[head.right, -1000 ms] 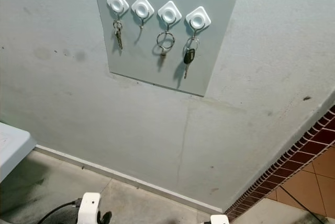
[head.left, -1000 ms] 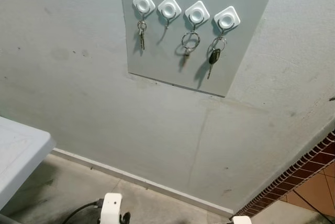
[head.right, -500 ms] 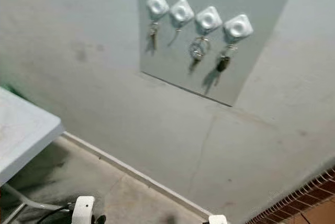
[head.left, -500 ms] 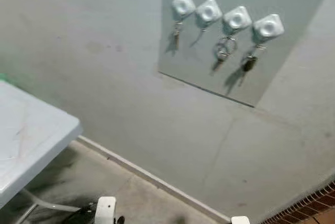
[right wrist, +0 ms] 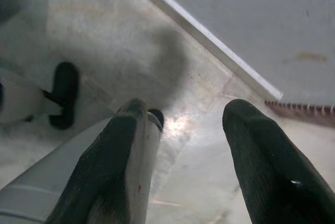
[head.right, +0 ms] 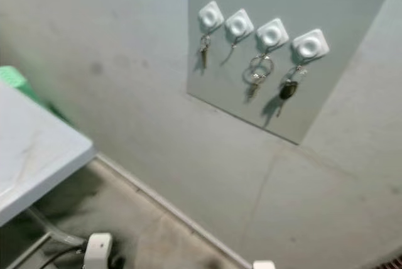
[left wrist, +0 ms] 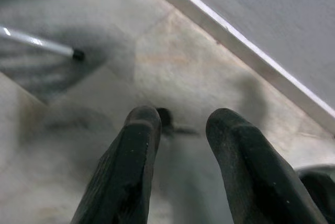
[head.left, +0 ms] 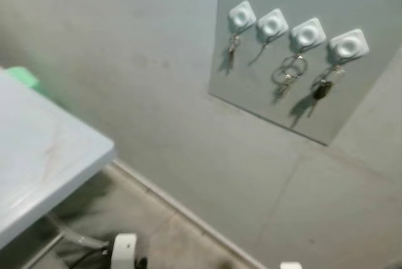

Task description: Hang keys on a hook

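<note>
A grey panel (head.left: 352, 118) on the wall carries four white diamond-shaped hooks in a row. The first hook (head.left: 242, 14) holds a small bunch of keys (head.left: 233, 45). Nothing hangs on the second hook (head.left: 272, 25). From the third hook (head.left: 308, 33) hangs a large key ring (head.left: 287, 71), and from the fourth hook (head.left: 348, 44) a black car key (head.left: 321, 89). Both arms hang low over the floor. In the wrist views my left gripper (left wrist: 183, 124) and right gripper (right wrist: 188, 114) are open, with nothing between the fingers.
A white folding table (head.left: 38, 156) stands at my left, with something green (head.left: 22, 75) behind it. A pale skirting strip (head.left: 182, 212) runs along the foot of the wall above a stained concrete floor (head.left: 81, 219). The picture is slightly blurred.
The camera has swung left: the panel has slid to the upper right of the picture, and more of the table shows. Both arms still hang low.
</note>
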